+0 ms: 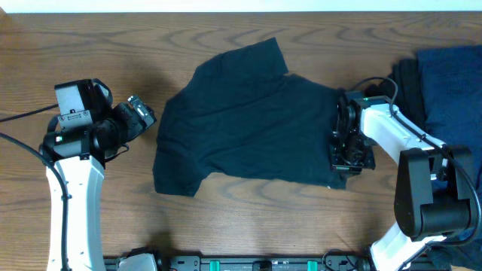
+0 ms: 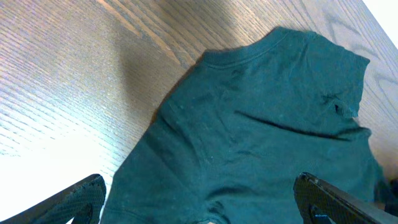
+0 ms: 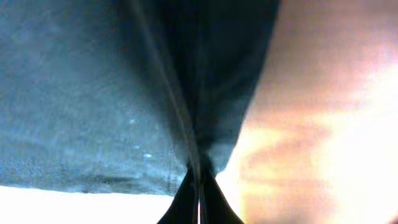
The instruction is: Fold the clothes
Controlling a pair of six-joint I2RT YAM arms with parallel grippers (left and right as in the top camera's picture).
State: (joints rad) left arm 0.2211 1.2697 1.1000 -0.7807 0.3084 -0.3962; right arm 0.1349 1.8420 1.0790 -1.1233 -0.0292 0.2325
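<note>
T-shirt (image 1: 248, 124) spread flat; navy garments (image 1: 452, 83) seemingly stacked.

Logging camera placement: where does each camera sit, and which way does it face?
Overhead: above the table, looking straight down at the spread T-shirt; the left arm and right arm show.
Left wrist: on the left arm, facing the shirt's collar; its open fingers frame the bottom.
Right wrist: close against the shirt's edge; its fingers pinch the fabric.
All three share the T-shirt.

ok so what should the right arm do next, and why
Probably lift the pinched edge and carry it left across the T-shirt. The right gripper looks shut on the T-shirt's right edge, the T-shirt lies spread flat, and the left gripper hangs open off its left side.
</note>
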